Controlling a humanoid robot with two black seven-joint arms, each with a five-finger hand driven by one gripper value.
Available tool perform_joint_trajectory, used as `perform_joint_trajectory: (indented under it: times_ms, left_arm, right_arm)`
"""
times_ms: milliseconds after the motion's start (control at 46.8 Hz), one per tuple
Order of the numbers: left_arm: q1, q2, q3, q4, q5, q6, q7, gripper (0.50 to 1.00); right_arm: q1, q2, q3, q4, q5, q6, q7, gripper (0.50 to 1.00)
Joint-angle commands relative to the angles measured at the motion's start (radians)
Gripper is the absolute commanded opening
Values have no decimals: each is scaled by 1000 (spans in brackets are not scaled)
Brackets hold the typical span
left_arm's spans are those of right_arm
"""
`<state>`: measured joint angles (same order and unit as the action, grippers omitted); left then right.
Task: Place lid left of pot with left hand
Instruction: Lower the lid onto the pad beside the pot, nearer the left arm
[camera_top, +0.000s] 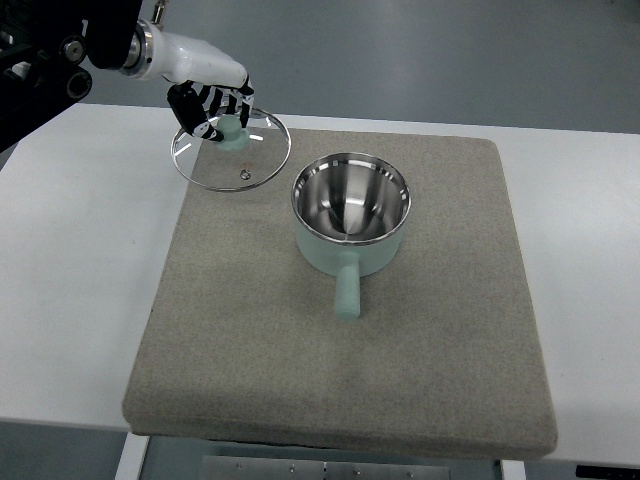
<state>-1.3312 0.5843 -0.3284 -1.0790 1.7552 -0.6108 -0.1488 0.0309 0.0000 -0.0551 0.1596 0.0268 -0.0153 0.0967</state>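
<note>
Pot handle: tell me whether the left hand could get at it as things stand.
Probably not right away. The left hand has its fingers closed on the knob of the glass lid, so it is occupied. The pot handle itself points toward the robot with bare mat around it, nothing blocking.

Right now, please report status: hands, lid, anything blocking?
Left hand shut on round glass lid by its mint-green knob, left of mint-green steel pot. Right hand not in view. Grey mat clear there.
</note>
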Motion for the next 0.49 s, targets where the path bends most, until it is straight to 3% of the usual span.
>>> perform_joint_trajectory:
  times_ms: [0, 299, 470]
  left_arm:
    - [50, 0, 5, 16, 6, 0, 1, 500]
    - [124, -32, 12, 79, 9, 62, 3, 500]
    - [161, -47, 14, 80, 10, 144, 3, 500]
  right_arm:
    - [0, 0, 0, 0, -1, 0, 0, 924]
    - [0, 0, 1, 0, 1, 0, 0, 924]
    - [0, 0, 0, 0, 1, 0, 0, 924]
